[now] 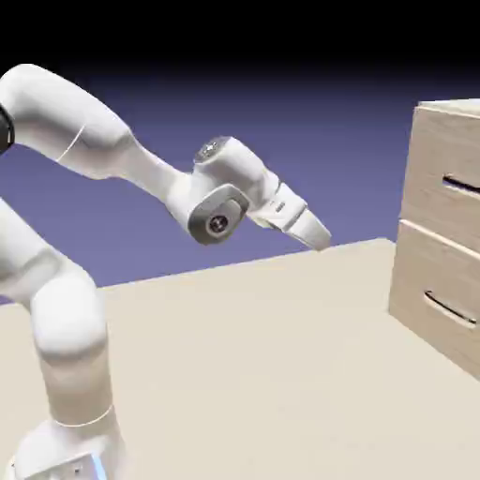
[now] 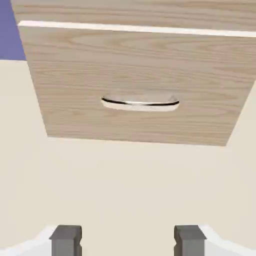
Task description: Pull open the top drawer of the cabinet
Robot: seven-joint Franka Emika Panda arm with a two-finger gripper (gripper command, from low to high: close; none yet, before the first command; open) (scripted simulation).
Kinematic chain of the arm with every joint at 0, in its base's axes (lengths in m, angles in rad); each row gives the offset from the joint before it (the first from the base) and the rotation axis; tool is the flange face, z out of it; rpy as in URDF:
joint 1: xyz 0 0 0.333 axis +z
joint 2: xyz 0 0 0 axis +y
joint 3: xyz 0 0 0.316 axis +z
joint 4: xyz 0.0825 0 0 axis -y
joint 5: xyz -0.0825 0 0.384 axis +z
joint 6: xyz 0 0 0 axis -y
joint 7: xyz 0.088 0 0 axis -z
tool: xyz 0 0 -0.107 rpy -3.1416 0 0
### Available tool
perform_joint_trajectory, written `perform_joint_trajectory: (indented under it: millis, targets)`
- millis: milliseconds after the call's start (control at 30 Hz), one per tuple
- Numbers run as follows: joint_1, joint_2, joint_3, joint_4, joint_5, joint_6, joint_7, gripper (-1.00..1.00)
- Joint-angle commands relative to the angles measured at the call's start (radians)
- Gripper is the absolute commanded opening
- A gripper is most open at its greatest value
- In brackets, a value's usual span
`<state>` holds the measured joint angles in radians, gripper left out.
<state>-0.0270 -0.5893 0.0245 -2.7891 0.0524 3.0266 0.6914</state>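
A pale tabletop (image 1: 244, 366) (plain blue-violet backdrop (image 1: 309, 159) behind).

The white arm (image 1: 70, 108) rises at the exterior view's left, from seven o'clock up to ten o'clock, then bends and slopes down toward the middle. Its wrist (image 1: 220, 192) sits near the centre, and the gripper (image 1: 321, 246) points down and away, toward four o'clock. In the hand view, the two grey fingertips (image 2: 66, 241) show at seven and five o'clock, wide apart, with nothing held between them.
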Motion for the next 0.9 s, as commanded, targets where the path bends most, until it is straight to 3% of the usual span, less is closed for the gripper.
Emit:
perform_joint_trajectory:
  millis: [0,867]
  targets:
    - [-0.032,-0.016,0.02,0.017,0.044,-0.009,-0.041,0.0]
    - [-0.873,-0.431,0.548,0.467,1.174,-0.233,-1.111,0.0]
